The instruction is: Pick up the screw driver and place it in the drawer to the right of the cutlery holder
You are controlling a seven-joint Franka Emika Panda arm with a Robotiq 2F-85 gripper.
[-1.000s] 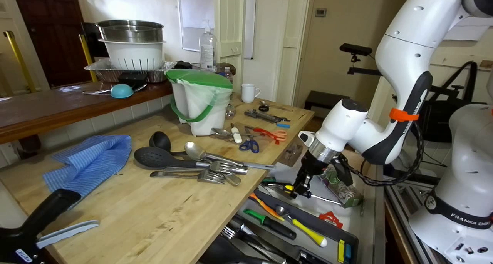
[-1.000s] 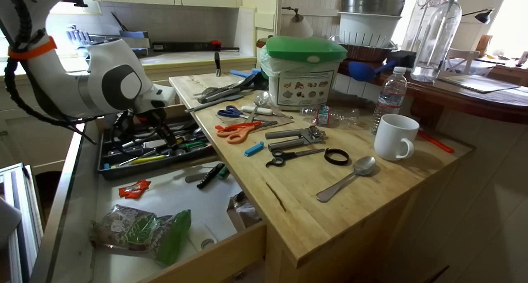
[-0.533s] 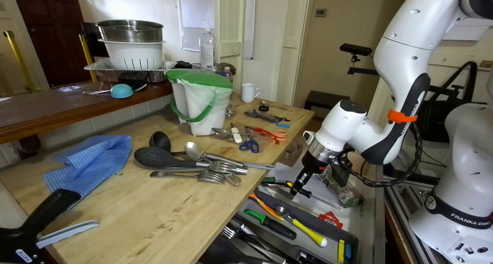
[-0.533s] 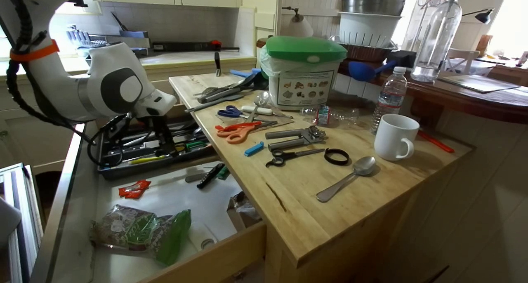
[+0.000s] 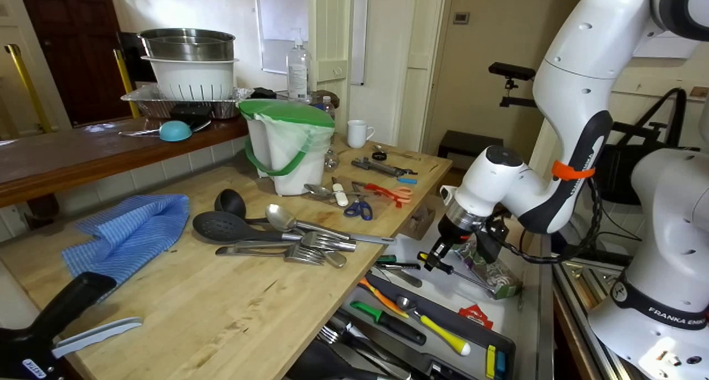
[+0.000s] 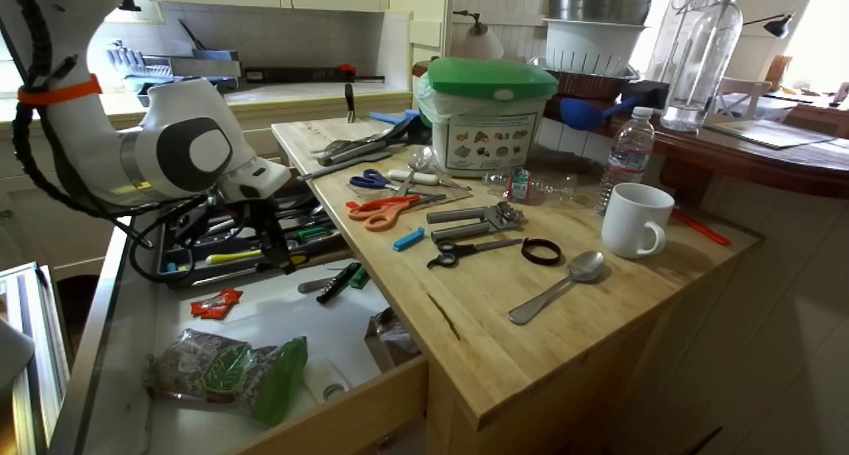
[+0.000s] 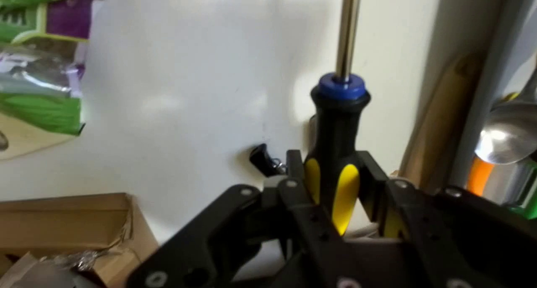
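While the hand point(image 7: 330, 161) pinched the screwdriver point(image 7: 339, 122) by its handle over the drawer point(image 6: 358, 408), just to the near side of the tray point(image 6: 331, 245) in an exterior view, the step looked like placing. Next move likely called for lowering it, then letting go.

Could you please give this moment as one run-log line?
tool: closed on screwdriver; position: over open drawer; release: not yet done
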